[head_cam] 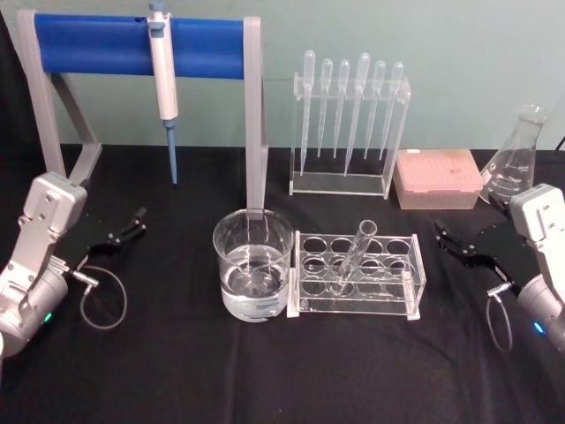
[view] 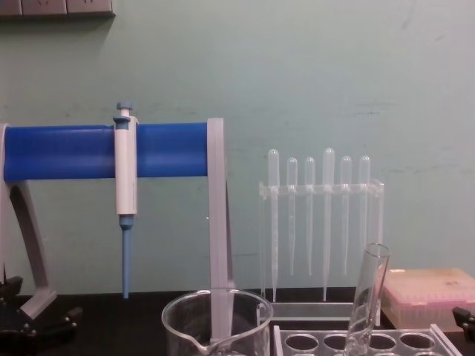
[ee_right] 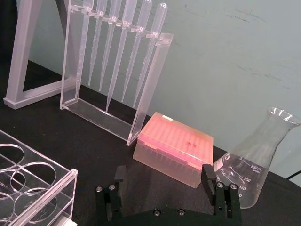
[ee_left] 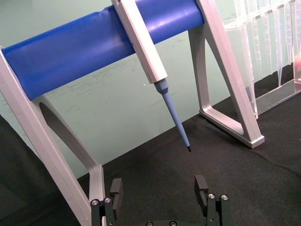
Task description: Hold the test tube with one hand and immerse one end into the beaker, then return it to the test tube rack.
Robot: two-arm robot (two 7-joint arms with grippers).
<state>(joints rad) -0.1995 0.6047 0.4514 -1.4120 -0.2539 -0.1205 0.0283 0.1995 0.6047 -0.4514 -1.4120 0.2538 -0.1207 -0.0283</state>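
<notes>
Head view: test tube (head_cam: 355,254) tilted in rack (head_cam: 399,306); wrist views: left gripper (ee_left: 157,186), right gripper (ee_right: 164,173) agape.

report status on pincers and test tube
Left pincer open, idle left of beaker. Right pincer open, idle right of rack. Test tube leaning in rack, ungripped. Nothing blocking it.

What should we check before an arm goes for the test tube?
1. Test tube leaning in the test tube rack, open end up: ok.
2. Right tool open and empty, right of the rack: ok.
3. Left tool open, parked far left: ok.
4. Beaker upright, part-filled, left of the rack: ok.
5. Tube's bottom seated in the rack's base: cannot tell.
</notes>
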